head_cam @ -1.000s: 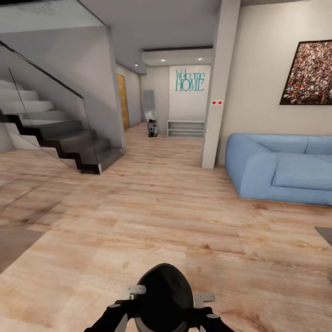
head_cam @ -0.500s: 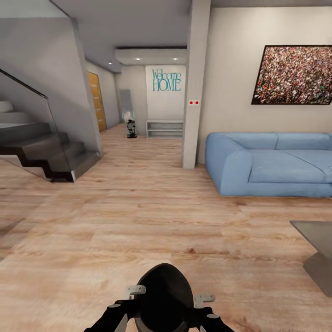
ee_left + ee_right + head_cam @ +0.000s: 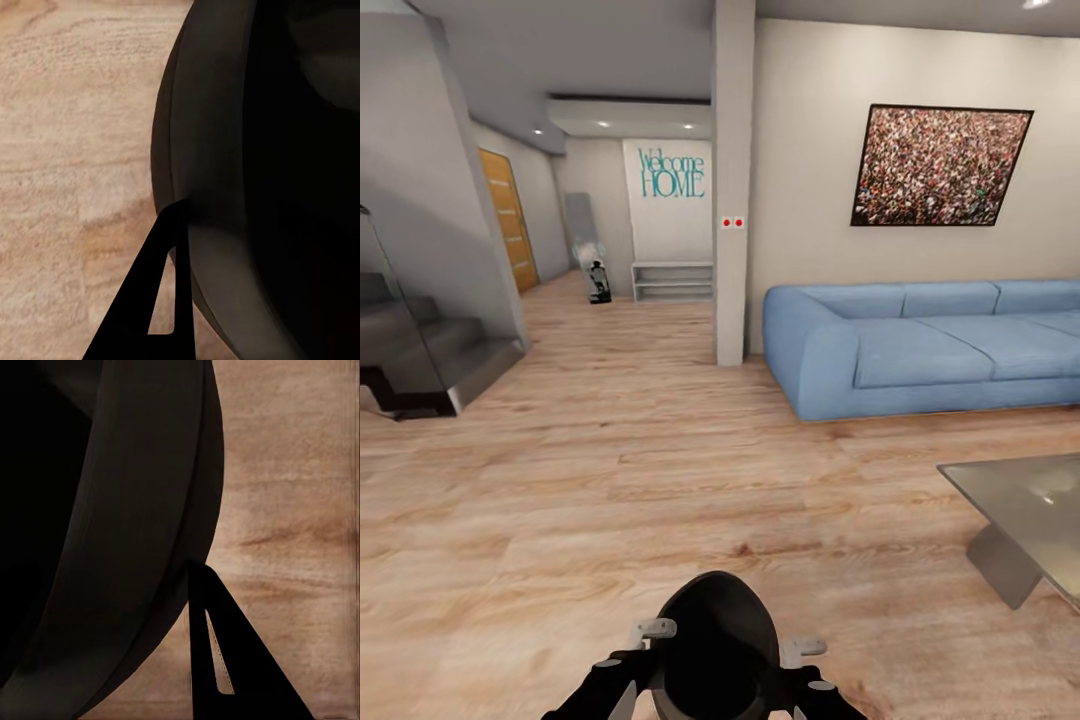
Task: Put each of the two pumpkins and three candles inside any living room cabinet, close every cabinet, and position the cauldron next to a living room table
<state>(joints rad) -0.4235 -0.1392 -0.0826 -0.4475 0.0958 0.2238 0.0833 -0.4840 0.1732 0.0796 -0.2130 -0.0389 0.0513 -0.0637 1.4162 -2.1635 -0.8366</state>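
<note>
robot's rolling across the wood floor [image 3: 610,480] w/ a big black rounded thing, looks like the cauldron [image 3: 718,640], carried right in front of its trunk between both arms. left wrist cam: one dark finger [image 3: 161,300] sits right against the cauldron's curved side, other finger hidden, so can't tell how wide the left gripper is. same deal on the right wrist cam, one finger [image 3: 225,660] just beside/touching the black wall, can't tell the opening there either. well ahead of the grippers and off to the right there's a blue sofa [image 3: 920,345] under a speckled painting [image 3: 940,165], and a grey low table [image 3: 1030,510] nearer on the right. stairs [image 3: 420,350] far off to the left, "welcome home" sign [image 3: 673,172] way down the hall.
</note>
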